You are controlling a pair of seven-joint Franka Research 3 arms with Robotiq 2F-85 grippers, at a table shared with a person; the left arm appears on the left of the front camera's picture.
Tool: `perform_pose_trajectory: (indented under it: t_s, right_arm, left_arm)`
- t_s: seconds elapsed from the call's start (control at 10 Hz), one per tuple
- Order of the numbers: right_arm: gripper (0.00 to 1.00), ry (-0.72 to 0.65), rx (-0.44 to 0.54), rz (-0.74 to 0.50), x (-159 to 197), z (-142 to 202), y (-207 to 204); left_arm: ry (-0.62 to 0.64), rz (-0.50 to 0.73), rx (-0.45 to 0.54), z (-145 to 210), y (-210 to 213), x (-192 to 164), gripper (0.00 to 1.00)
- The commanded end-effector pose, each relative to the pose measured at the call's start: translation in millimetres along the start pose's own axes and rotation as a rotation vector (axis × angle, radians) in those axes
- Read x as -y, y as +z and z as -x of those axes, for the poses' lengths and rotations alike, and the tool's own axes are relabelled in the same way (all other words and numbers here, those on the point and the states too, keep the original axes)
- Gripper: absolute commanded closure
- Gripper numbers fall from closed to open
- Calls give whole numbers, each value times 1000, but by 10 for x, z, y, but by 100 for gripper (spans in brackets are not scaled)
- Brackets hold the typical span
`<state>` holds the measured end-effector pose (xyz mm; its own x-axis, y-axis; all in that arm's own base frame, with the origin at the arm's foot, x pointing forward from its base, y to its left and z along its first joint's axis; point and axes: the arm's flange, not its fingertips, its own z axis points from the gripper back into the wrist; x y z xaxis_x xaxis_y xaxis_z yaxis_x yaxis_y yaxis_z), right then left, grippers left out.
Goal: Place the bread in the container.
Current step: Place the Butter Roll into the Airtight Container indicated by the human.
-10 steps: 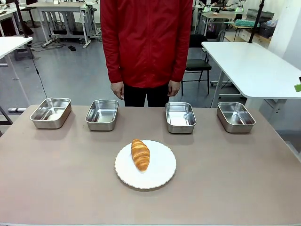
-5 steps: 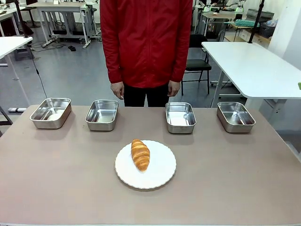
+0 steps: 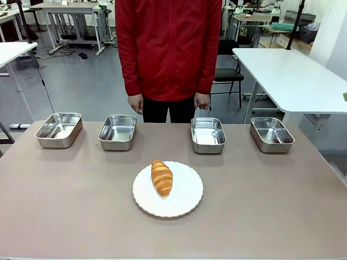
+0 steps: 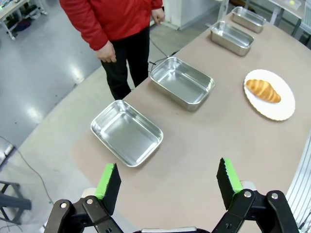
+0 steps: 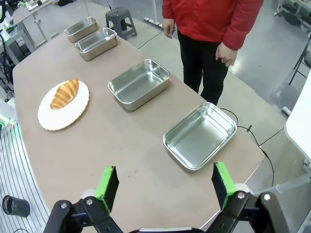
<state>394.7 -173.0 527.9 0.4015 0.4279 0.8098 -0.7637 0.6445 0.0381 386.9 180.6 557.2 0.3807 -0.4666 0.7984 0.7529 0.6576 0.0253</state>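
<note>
The bread (image 3: 161, 177), a golden-brown croissant, lies on a round white plate (image 3: 184, 195) at the middle of the table. It also appears far right in the left wrist view (image 4: 263, 91) and far left in the right wrist view (image 5: 64, 93). Several shiny steel containers stand in a row along the far edge (image 3: 59, 129) (image 3: 117, 131) (image 3: 207, 135) (image 3: 271, 134), all holding nothing. My left gripper (image 4: 168, 180) hangs open high above the table's left end, near one container (image 4: 126, 132). My right gripper (image 5: 165, 186) hangs open above the right end, near another container (image 5: 200, 135).
A person in a red jacket (image 3: 168, 49) stands at the far edge behind the middle containers, hands (image 3: 135, 103) down at the sides. The brown tabletop (image 3: 65, 195) is bare around the plate. A white table (image 3: 293, 78) stands at the back right.
</note>
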Motion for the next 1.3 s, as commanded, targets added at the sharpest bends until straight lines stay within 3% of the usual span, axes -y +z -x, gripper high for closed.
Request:
perform_pose_trajectory:
  t_s: [0.0, 1.2]
  right_arm:
    - [0, 34, 28, -5, 43, 3, 16]
    - [0, 1, 2, -5, 46, 36, -48]
  left_arm:
    - [-11, -18, 32, 18, -27, 56, 0]
    - [5, -21, 7, 1, 3, 17, 0]
